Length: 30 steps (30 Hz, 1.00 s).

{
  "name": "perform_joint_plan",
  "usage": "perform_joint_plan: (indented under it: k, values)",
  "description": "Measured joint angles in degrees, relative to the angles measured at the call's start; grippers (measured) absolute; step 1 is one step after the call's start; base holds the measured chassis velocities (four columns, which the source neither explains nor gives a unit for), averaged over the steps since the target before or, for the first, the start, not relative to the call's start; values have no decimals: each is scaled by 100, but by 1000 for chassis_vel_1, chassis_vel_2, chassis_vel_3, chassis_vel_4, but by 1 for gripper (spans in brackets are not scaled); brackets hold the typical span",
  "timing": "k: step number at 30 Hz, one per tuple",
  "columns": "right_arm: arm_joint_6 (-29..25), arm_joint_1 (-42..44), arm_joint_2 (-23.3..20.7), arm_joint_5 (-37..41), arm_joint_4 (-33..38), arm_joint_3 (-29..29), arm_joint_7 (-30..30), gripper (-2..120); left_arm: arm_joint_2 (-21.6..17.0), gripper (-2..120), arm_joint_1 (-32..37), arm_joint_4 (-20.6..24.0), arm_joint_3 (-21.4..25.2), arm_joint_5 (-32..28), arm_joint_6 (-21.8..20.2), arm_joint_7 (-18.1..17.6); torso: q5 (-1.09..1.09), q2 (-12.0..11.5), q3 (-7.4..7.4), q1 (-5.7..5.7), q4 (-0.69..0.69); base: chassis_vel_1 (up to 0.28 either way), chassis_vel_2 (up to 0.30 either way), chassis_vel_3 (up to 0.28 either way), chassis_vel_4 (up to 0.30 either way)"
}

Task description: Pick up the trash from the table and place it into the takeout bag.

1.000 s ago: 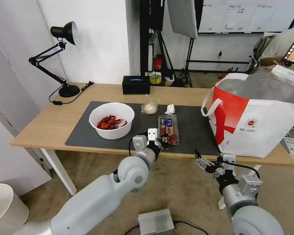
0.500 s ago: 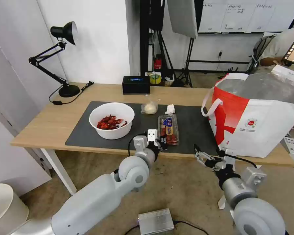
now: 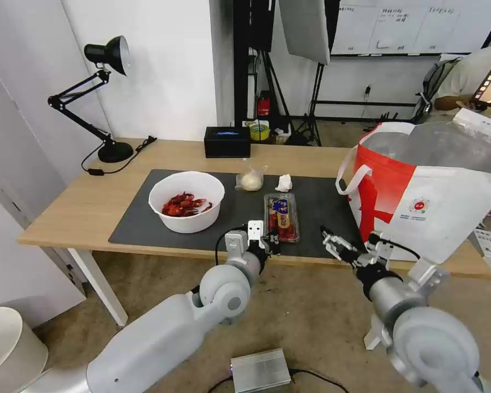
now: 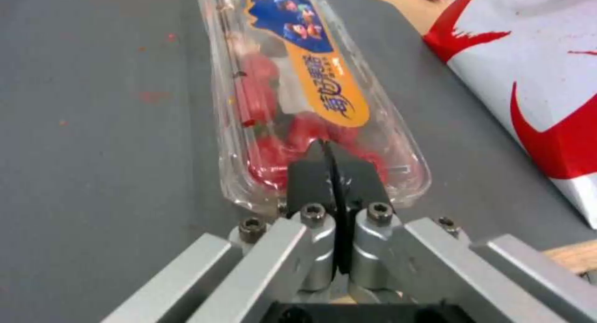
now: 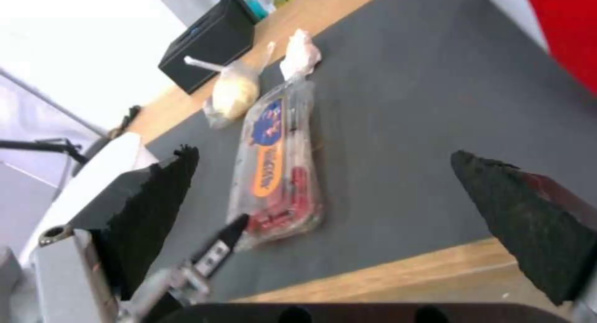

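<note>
The left gripper (image 4: 333, 174), fingers pressed together and holding nothing, touches the near end of the clamshell box (image 3: 281, 215), which lies on the mat's (image 3: 322, 213) front strip at 6 o'clock from the tissue (image 3: 283, 183). The right gripper (image 3: 333, 246) hovers wide open at the table (image 3: 65, 213) edge, at 9 o'clock from the takeout bag (image 3: 431, 207); its wrist view adds the small bag (image 5: 233, 94).

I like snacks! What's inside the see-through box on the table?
The clear clamshell box holds red fruit under an orange-and-blue label; the label and the shut left gripper cover some.
</note>
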State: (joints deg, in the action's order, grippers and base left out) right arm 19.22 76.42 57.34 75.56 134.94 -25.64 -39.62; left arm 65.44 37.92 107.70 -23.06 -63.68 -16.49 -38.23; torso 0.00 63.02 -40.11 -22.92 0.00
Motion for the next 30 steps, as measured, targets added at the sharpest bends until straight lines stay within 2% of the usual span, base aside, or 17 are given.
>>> perform_joint_plan:
  k: [3, 11, 30]
  values:
    - [16, -171, -15, 391, -102, -73, -97, 100, 57, 0, -46, -69, -112, 2, 12, -9, 0, 0, 0, 0, 1, 0, 0, 0, 0]
    - [62, -430, 26, 853, -316, -214, -259, 100, 263, 0, -269, -278, -408, -7, 19, 5, 1, 0, 0, 0, -1, 0, 0, 0, 0]
    - [141, -540, 30, 1042, -408, -168, -230, 100, 87, 0, -242, -179, -161, -45, 136, -36, 0, 0, 0, 0, -1, 0, 0, 0, 0]
